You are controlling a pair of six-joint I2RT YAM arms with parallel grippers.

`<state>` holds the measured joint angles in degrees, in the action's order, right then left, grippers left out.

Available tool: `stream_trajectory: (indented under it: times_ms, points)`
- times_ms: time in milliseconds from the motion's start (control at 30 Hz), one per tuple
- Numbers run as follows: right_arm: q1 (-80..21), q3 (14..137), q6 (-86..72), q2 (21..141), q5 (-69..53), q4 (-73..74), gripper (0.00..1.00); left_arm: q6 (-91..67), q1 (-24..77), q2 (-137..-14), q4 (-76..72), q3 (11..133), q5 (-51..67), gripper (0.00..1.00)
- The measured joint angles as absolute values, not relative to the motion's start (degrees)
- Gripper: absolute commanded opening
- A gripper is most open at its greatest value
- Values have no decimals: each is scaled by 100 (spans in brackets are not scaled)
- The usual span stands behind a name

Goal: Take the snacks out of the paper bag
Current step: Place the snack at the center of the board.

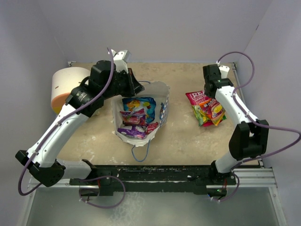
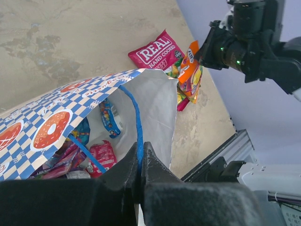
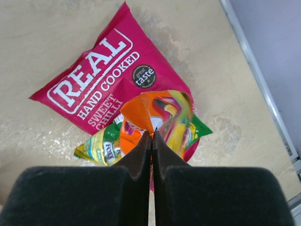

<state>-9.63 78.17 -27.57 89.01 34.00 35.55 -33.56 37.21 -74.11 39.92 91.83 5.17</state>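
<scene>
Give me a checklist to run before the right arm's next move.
1. Grip of left claw on the paper bag handle: ok, shut on it.
2. Bag mouth open: ok.
3. Bag emptied: not ok, several snacks lie inside.
4. Is right claw free: not ok, shut on the orange packet.
5. Orange packet resting on the pink packet: cannot tell.

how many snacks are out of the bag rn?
3, all right of the bag: pink REAL packet, yellow-green packet lying on it, orange packet on top, pinched by the right gripper. Overlap may hide another.
</scene>
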Motion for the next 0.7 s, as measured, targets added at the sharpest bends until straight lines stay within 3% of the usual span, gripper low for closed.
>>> stream_trajectory:
  times_ms: [700]
  points:
    - [-919,7607,-3763,10346,2742,2600,2,-2775,3721,-7511,3992,9345,814,0]
